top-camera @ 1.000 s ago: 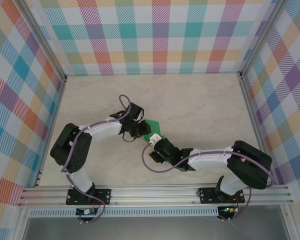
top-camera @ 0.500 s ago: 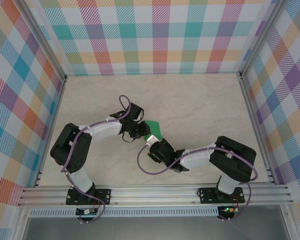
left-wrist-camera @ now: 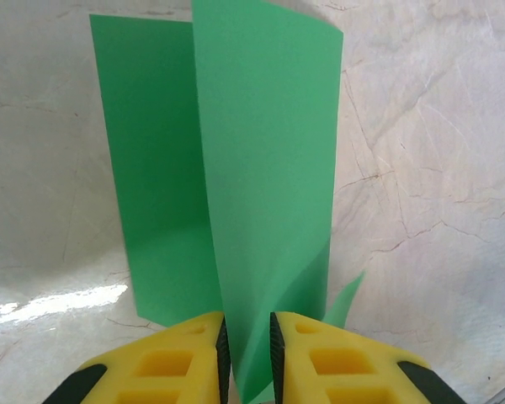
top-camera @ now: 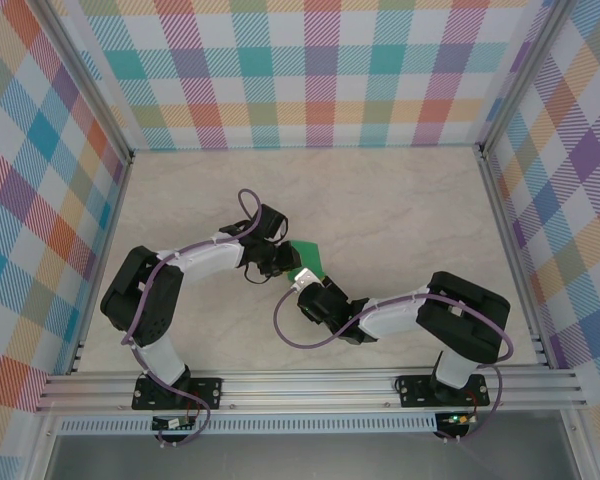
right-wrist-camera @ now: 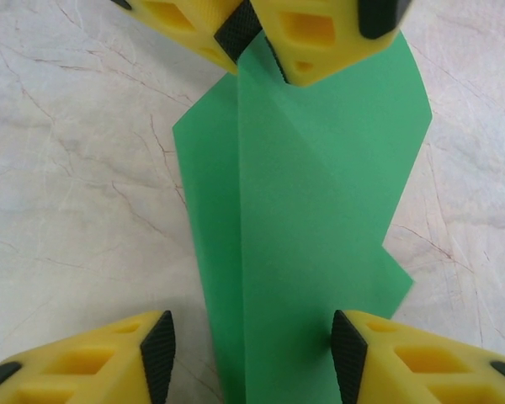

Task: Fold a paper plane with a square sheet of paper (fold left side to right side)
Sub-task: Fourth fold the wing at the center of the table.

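The green sheet of paper [top-camera: 311, 257] is folded into a narrow layered strip and lies mid-table on the marble top. My left gripper [left-wrist-camera: 247, 353] is shut on one end of the paper [left-wrist-camera: 261, 151], where a raised flap stands between its black pads. My right gripper [right-wrist-camera: 252, 358] is open at the opposite end of the paper [right-wrist-camera: 320, 194]. Its left pad is over bare table, and its right pad [right-wrist-camera: 348, 353] is at the paper's edge. The left gripper's yellow fingers [right-wrist-camera: 307, 34] show at the top of the right wrist view. From above, the two grippers [top-camera: 285, 262] [top-camera: 305, 290] face each other.
Plaid walls [top-camera: 310, 70] and aluminium rails close in the table on three sides. The marble tabletop [top-camera: 400, 200] lies bare behind and to the right of the arms. A purple cable [top-camera: 290, 330] loops beside the right wrist.
The right arm's elbow has swung in leftward and its jaws have narrowed around the paper's end. The left gripper has held still on the paper.
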{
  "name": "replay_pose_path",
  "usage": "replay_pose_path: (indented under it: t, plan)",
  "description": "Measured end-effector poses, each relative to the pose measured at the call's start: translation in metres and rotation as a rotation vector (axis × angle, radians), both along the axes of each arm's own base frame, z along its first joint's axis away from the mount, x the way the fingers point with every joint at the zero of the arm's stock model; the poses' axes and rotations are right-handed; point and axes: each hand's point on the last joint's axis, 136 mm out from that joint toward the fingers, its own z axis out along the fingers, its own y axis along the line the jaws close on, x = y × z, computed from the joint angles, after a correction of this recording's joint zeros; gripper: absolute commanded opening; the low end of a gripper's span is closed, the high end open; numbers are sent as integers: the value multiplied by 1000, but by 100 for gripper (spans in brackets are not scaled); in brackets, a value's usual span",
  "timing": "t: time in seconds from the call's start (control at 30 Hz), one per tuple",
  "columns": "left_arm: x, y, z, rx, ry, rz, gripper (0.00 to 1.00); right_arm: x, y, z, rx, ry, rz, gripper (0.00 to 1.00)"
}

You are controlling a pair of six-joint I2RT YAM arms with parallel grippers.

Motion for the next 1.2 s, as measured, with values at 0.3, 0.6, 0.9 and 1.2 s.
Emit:
replay_pose_path:
  t: [0.3, 0.6, 0.9, 1.2]
  plan:
    - [3, -1, 8, 9, -3, 0, 31, 2, -3, -3, -9, 0, -20, 35]
    - [18, 0, 27, -4, -33, 7, 40, 2, -3, -5, -13, 2, -21, 26]
    - [24, 24, 38, 6, -43, 41, 46, 5, -6, -6, -12, 8, -35, 22]
    - [15, 50, 74, -12, -157, 85, 53, 8, -12, -8, -4, 36, -55, 20]
